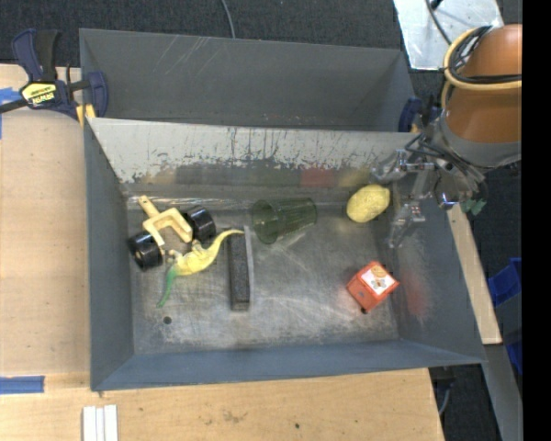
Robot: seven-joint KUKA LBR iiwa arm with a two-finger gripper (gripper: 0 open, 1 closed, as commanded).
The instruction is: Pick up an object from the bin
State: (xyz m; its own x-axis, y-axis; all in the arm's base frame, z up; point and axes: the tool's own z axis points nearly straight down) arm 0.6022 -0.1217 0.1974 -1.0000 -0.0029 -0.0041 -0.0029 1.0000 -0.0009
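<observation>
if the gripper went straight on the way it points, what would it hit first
Probably bare bin floor near the right wall. The gripper points down just right of the yellow lump and above the red box. Depth is unclear, so it might graze the lump.

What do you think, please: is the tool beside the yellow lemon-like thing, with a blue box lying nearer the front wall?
Not quite: in the camera view the box is red, not blue; the tool is indeed beside the yellow lemon-like thing.
</observation>
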